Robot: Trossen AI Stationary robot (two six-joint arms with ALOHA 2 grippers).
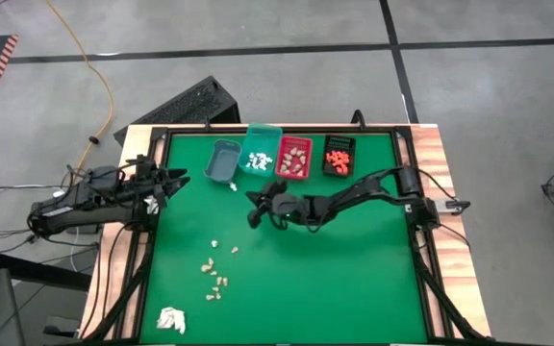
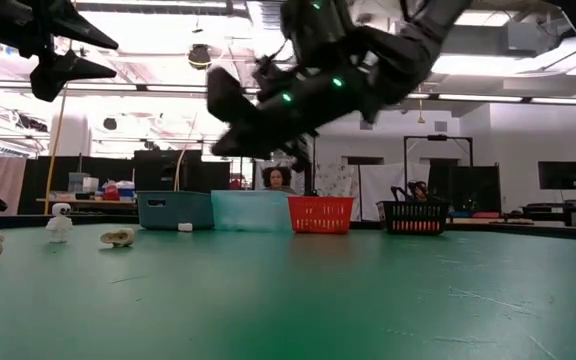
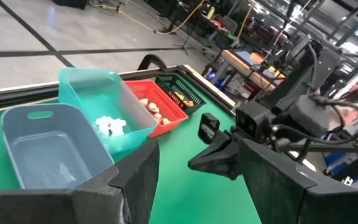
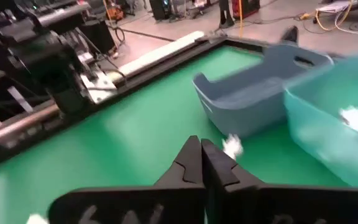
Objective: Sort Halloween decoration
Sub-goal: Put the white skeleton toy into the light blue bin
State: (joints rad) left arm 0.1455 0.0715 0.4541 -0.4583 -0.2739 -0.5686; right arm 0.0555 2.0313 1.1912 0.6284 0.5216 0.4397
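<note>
tan pieces point(image 1: 215, 277) — scattered strip running near-to-far | right hand point(image 1: 254, 210) closed above mat

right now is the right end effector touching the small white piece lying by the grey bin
Apart. The high view shows green mat between the right end effector and the white piece beside the grey bin; the low view shows it raised off the table.
</note>
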